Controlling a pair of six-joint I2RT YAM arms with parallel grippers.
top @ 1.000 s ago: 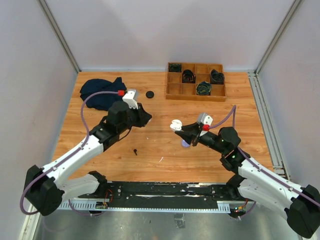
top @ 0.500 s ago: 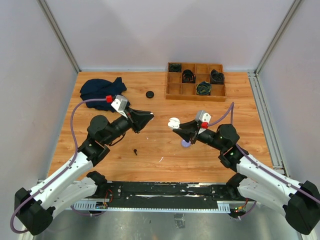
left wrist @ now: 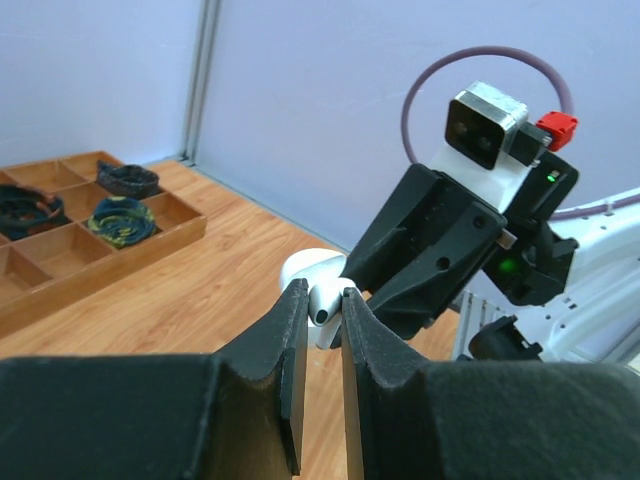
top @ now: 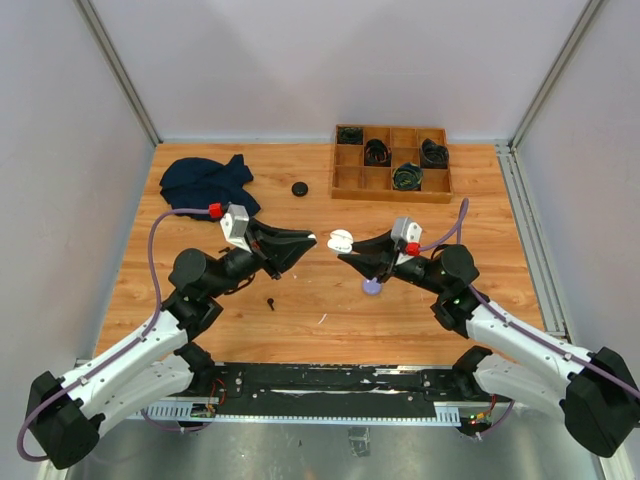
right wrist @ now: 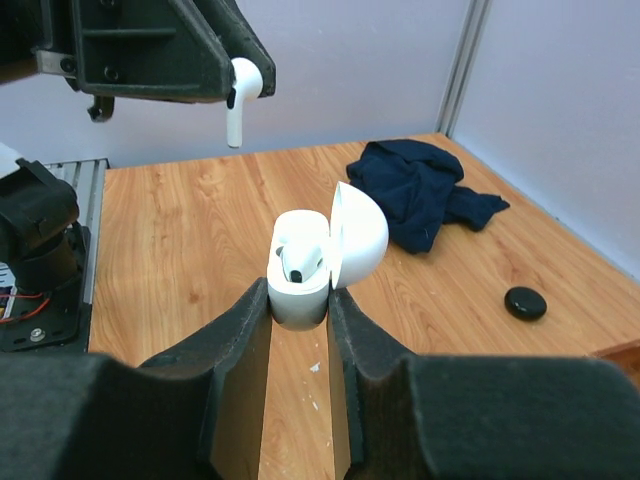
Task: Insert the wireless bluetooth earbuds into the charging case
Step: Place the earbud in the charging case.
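- left jaws have swung in toward centre since a second ago, now just beside the right jaws; pinching a white earbud (left wrist: 322,303), stem down.
- earbud hangs just short of the open charging case (right wrist: 312,255), apart from it, both off the counter (top: 300,335).
- right jaws, nudged left, clamp the case's base; lid flipped open.

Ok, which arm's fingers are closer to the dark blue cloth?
Left. The left fingers, shut on a white earbud, sit just right of the cloth, toward the bases. The right fingers, holding the open white charging case, are farther right, past them.
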